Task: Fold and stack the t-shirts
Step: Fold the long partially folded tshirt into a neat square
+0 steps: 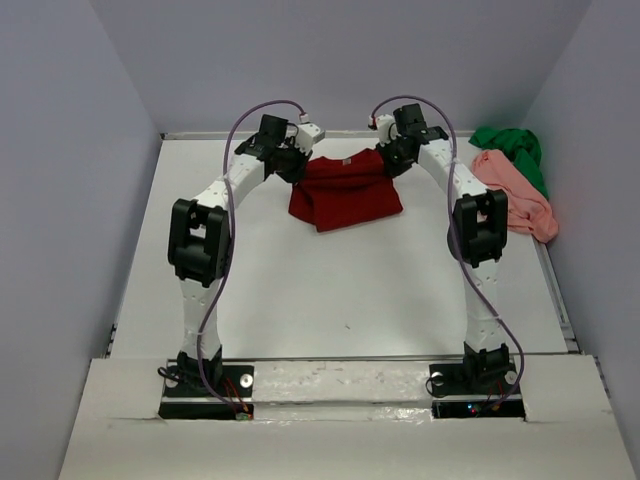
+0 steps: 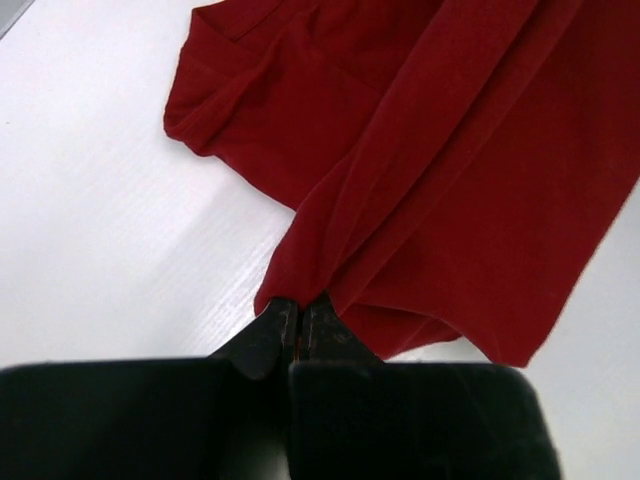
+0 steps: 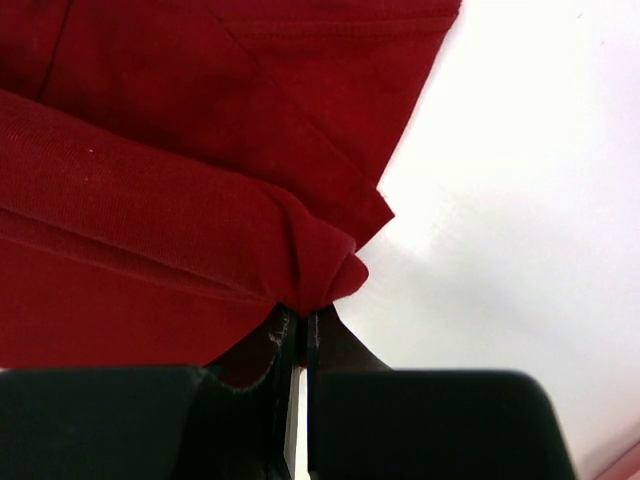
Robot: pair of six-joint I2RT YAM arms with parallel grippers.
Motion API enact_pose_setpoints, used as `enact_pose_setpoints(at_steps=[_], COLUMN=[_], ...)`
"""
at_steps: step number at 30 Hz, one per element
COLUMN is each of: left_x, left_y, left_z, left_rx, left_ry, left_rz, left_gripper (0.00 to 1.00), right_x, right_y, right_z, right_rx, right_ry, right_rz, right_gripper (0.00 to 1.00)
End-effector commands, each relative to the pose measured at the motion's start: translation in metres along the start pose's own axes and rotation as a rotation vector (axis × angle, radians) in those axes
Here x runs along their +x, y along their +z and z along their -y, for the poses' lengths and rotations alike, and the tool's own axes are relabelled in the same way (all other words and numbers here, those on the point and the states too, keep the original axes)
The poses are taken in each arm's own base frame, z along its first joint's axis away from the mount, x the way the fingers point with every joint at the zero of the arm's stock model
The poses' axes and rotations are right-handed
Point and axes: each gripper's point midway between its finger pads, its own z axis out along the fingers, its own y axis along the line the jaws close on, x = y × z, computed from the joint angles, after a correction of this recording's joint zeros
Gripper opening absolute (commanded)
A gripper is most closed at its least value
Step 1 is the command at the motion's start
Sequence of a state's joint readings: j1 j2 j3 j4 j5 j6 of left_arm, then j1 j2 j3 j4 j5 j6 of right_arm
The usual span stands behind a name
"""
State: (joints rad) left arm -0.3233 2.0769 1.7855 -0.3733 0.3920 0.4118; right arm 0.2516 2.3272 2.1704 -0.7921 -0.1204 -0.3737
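White tabletop [image 1: 340,290], pale grey walls [image 1: 70,150] on three sides, white ledge [image 1: 340,440] along near edge, soft even light

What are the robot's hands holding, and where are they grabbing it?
The dark red t-shirt: the left gripper pinches a bunched fold at its far edge, the right gripper another.

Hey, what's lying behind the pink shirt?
The green shirt, bunched at the far edge of the pink shirt. Whether it runs underneath is hidden.

A white table [image 1: 350,300] between grey walls [image 1: 60,150]
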Motion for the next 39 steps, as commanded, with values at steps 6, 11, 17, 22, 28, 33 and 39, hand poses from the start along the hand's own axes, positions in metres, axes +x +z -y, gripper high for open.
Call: enact_pose_setpoints(at_steps=[6,11,17,22,28,33,39], left_x=[-0.010,-0.065,-0.092,-0.033,0.044,0.090,0.103], left_y=[0.024,-0.037,-0.136,-0.161,-0.163,-0.158,-0.173], left_z=[-0.061,-0.075,-0.070,-0.044,0.001,0.028,0.017], left_rx=[-0.306,-0.459,-0.598,-0.549,-0.348,-0.276,-0.381], left_ry=[-0.048,-0.018,0.051,0.152,0.158,0.207,0.182], left_rz=[0.014,0.211,0.279,0.121,0.063,0.047,0.143], left_gripper=[0.67,0.93,0.99,0.99,0.99,0.99,0.99], right_x=[-0.032,-0.046,-0.047,-0.016,0.078,0.102,0.144], right_y=[0.031,0.005,-0.063,-0.081,-0.086,-0.110,-0.109], right_z=[0.055,0.057,0.043,0.005,-0.043,-0.058,-0.078], right_rx=[0.207,0.229,0.215,0.085,-0.069,-0.072,-0.107], right_ry=[0.031,0.043,0.039,0.020,0.000,0.021,0.041], right_rz=[0.110,0.154,0.194,0.142,-0.069,-0.037,-0.071], right_gripper=[1.00,1.00,1.00,1.00,0.87,0.86,0.85])
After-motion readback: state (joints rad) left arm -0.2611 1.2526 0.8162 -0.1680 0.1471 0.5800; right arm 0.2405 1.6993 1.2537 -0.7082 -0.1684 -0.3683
